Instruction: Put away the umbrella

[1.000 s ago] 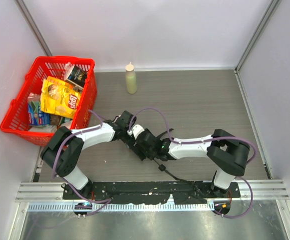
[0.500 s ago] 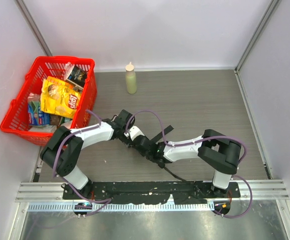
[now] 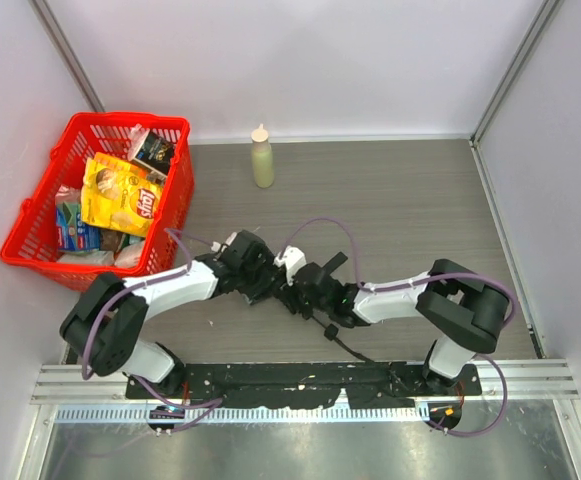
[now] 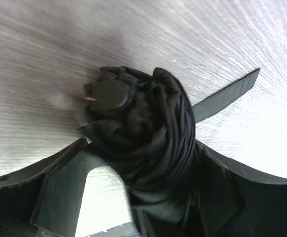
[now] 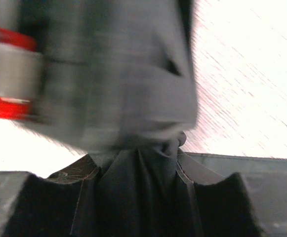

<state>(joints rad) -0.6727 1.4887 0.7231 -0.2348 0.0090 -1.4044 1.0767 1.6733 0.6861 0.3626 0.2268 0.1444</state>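
Note:
The umbrella (image 3: 295,297) is a bundle of black folded fabric held low over the table between both arms. Its flat strap (image 3: 332,263) sticks out to the far side. A thin black part trails toward the near edge. My left gripper (image 3: 270,285) is opening around the fabric. In the left wrist view the twisted fabric with its round end cap (image 4: 108,94) fills the gap between the fingers (image 4: 59,187). My right gripper (image 3: 308,292) is shut on the same fabric (image 5: 138,192) from the other side. The blurred left wrist sits just beyond it.
A red basket (image 3: 30,215) with chip bags and snack packs stands at the far left. A pale squeeze bottle (image 3: 262,158) stands upright at the back wall. White walls close in the wooden table on three sides.
Both grippers stay on the umbrella and have hardly moved. The left arm's elbow has dropped toward the near left. The right arm's elbow has swung in, then back out to the right.

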